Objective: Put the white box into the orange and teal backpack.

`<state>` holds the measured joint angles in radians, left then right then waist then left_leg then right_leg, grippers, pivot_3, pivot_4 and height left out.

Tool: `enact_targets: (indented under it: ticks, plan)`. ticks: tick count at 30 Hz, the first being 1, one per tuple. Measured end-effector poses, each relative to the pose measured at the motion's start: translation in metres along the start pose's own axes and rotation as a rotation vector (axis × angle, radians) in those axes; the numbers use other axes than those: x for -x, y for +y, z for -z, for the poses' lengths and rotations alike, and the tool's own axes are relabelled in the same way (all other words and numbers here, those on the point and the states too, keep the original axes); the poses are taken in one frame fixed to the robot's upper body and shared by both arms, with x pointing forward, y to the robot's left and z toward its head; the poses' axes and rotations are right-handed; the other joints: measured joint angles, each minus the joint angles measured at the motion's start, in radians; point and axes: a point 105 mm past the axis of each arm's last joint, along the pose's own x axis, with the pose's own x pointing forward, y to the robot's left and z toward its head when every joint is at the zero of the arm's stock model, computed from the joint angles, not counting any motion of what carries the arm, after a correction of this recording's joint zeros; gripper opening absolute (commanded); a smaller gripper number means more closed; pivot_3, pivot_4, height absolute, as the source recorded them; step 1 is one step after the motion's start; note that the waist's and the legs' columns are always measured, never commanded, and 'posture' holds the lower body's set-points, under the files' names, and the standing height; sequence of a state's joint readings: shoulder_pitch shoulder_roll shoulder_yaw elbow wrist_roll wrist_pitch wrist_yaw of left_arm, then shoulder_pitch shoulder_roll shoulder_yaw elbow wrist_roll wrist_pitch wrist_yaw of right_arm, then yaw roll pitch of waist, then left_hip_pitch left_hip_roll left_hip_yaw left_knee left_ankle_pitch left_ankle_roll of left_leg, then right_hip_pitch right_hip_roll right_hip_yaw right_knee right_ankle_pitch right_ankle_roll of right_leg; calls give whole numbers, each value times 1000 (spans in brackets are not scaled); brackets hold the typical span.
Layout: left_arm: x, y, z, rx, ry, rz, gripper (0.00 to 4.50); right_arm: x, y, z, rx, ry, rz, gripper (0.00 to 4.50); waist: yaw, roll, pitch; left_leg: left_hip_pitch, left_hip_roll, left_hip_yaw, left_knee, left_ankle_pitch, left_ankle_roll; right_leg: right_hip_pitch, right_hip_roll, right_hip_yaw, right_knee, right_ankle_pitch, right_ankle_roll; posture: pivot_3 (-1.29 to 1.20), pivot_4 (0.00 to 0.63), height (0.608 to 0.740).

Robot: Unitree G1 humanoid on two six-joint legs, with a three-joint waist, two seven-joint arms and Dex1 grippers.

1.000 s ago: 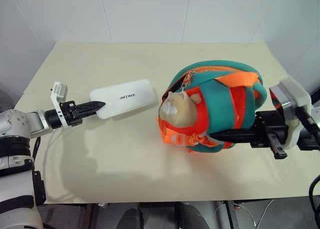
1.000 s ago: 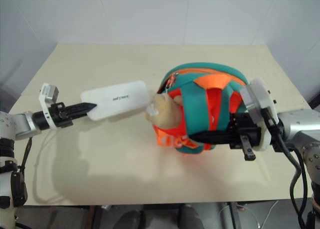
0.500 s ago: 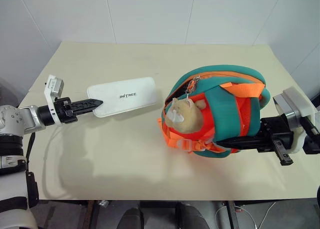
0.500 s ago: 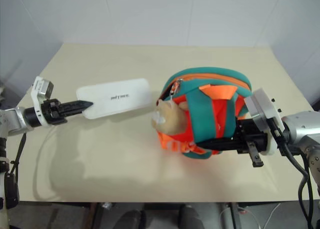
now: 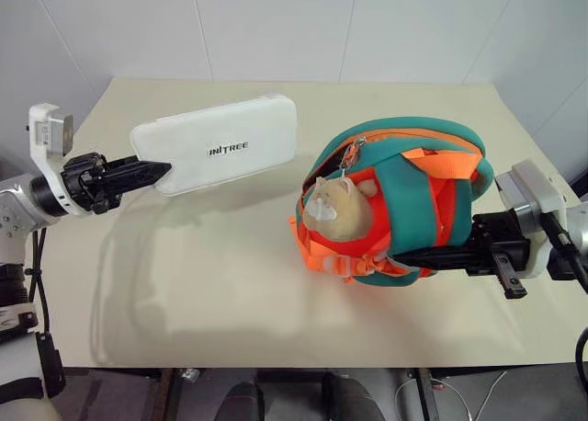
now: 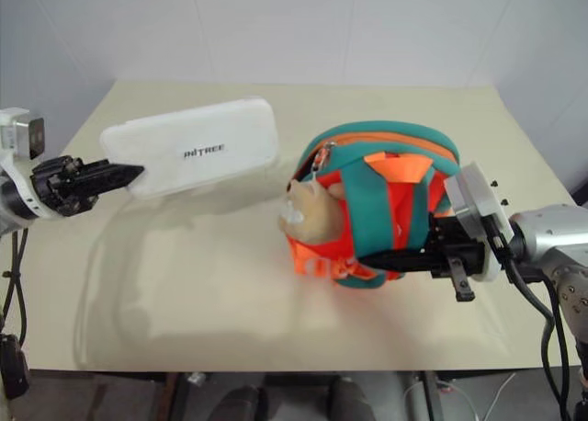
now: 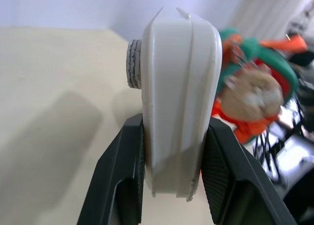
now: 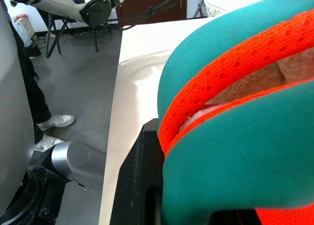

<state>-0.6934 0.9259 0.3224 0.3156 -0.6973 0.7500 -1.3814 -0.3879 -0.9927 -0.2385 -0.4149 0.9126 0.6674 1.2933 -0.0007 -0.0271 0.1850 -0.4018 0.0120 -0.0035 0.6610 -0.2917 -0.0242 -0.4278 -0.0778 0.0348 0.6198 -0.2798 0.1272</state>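
The white box [image 5: 220, 143], with dark lettering on top, hangs tilted above the left part of the table. My left gripper [image 5: 158, 172] is shut on its left end. In the left wrist view the box [image 7: 179, 77] stands edge-on between the two black fingers [image 7: 122, 176]. The orange and teal backpack [image 5: 409, 187] sits to the right of the table's centre. A tan plush toy [image 5: 338, 210] on it faces the box, and its zipper runs along the top. My right gripper [image 5: 409, 254] reaches in from the right, low at the backpack, shut on its teal and orange strap [image 8: 235, 87].
The beige table [image 5: 220, 283] has bare room between the box and the backpack and along the front edge. A white wall stands behind it. In the right wrist view a person's white shoes [image 8: 55, 122] stand on the grey floor beside the table.
My left gripper has lifted the box off the table, drawn it back to the left and rolled it. The backpack and right gripper have stayed put.
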Motion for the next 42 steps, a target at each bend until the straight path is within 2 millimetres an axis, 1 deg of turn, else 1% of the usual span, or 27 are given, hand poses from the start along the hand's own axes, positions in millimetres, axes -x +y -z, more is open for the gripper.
enact_targets:
  ticks: [3,6,11,16,20,24,42]
  plan:
    - [1,-7,-2,-62,62,58,1219,1,-2,0,5,0,10,629,-1,0,0,0,0,0,0,0,0,0,0,0,0,0,0,0,150,740]
    - [-5,-11,-5,-91,92,112,1219,2,-3,1,6,2,15,629,1,0,0,0,0,0,1,0,0,0,1,0,1,0,0,0,150,740]
    - [-12,-3,-18,-154,134,92,1219,0,-5,0,13,-2,20,629,-1,0,0,0,0,0,2,0,1,1,1,0,1,0,0,0,150,740]
    - [-14,9,-9,-133,177,61,1219,-1,-6,1,13,-1,27,629,-2,0,0,0,0,0,2,0,2,1,2,0,2,0,0,0,150,740]
    - [-20,14,-17,-167,173,60,1219,-1,-6,2,14,-4,36,629,-1,0,0,0,0,0,2,0,2,1,2,0,1,0,0,0,150,740]
    - [-30,13,-19,-183,181,92,1219,-1,-7,3,21,0,44,629,1,0,0,0,0,0,3,0,2,1,2,0,2,0,0,0,150,740]
    - [-75,3,-12,-234,270,241,1219,-3,-9,7,21,-4,60,629,0,0,0,0,0,-1,3,0,2,1,2,0,2,0,1,0,150,740]
